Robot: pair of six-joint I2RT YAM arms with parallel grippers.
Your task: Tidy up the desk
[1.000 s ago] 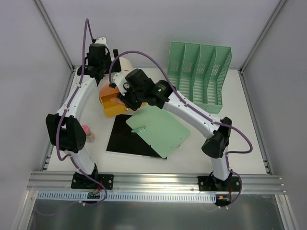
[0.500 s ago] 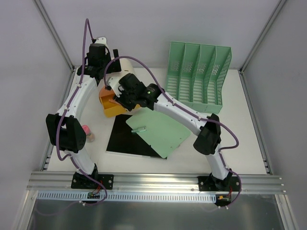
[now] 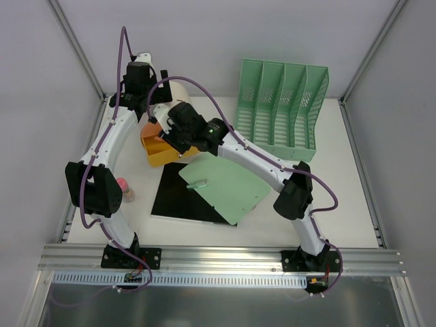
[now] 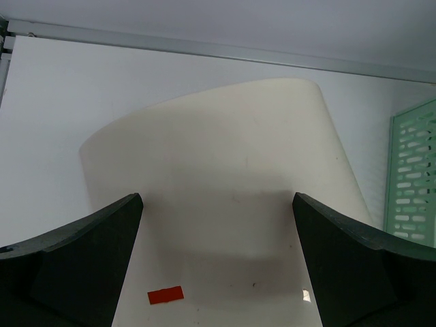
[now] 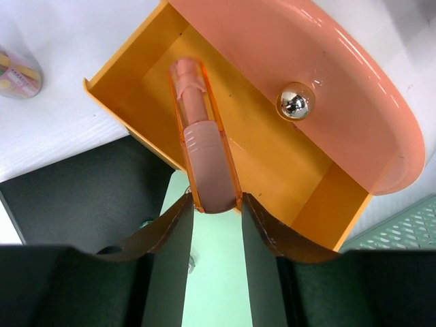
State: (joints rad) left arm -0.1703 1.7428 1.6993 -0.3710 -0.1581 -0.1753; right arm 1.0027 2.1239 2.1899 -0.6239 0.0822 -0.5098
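Where the top camera looks down: the desk (image 3: 340, 204) lies white and flat between grey walls, its rail along the near edge. An orange box (image 3: 160, 151) sits toward the far left corner, a green file rack (image 3: 283, 112) at the far right, and a green clipboard (image 3: 225, 184) over a black sheet (image 3: 170, 197) near the middle.
Arms: the left arm (image 3: 112, 139) reaches to the far left corner beside a cream cylinder (image 3: 178, 90); the right arm (image 3: 259, 153) stretches across to the orange box.
Left wrist: the left gripper (image 4: 218, 204) stands wide apart and empty, with the cream cylinder lying ahead of it, untouched.
Right wrist: the right gripper (image 5: 216, 204) pinches the near end of a translucent pink tube (image 5: 201, 136), which slants into the orange box. A peach dish (image 5: 340, 116) carrying a chrome ball (image 5: 295, 103) overlaps the box's far side.
Step in hand: probably placing the tube in the box.
Next move: it likely calls for spreading the fingers, then lifting clear so the tube stays inside.
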